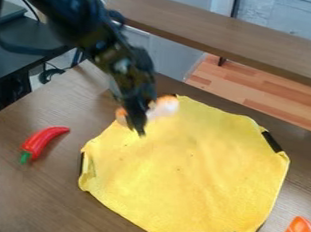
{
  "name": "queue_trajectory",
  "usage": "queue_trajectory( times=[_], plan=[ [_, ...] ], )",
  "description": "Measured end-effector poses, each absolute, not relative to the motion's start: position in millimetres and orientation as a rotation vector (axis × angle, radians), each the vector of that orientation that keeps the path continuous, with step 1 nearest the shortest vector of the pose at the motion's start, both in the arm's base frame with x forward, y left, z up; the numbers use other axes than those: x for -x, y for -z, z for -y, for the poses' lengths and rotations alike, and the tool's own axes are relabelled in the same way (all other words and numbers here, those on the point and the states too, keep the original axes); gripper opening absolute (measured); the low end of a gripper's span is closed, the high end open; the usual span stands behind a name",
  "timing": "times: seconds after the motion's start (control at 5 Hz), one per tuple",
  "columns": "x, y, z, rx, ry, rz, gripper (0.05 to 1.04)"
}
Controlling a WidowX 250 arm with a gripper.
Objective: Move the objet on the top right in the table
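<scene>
Rounded orange-white obj [165,106] is behind hand [140,130], nr wrinkled cloth [195,166].

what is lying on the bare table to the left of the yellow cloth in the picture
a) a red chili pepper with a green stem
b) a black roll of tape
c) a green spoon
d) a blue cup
a, a red chili pepper with a green stem lies on the brown table, left of the yellow cloth.

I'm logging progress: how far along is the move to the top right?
Done: the end effector is at the orange-and-white object. In hand: perhaps that object; the grip is unclear. Left: apparently the move, with it by the upper left of the yellow cloth, not top right.
</scene>
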State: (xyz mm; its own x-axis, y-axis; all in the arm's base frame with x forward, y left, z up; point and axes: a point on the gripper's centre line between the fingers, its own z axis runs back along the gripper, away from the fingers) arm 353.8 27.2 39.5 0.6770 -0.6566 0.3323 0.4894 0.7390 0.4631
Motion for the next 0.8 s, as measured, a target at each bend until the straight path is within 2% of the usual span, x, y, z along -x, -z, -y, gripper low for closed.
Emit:
queue_trajectory(
  times=[0.2,0.6,0.8],
  plan=[
    [-341.9,-31.6,8.2,-0.370,0.729,0.478,0.567],
    [-336.9,-24.4,61.7,-0.388,0.768,0.445,0.567],
    [-328.2,-4.4,91.3,-0.388,0.814,0.412,0.567]
  ],
)
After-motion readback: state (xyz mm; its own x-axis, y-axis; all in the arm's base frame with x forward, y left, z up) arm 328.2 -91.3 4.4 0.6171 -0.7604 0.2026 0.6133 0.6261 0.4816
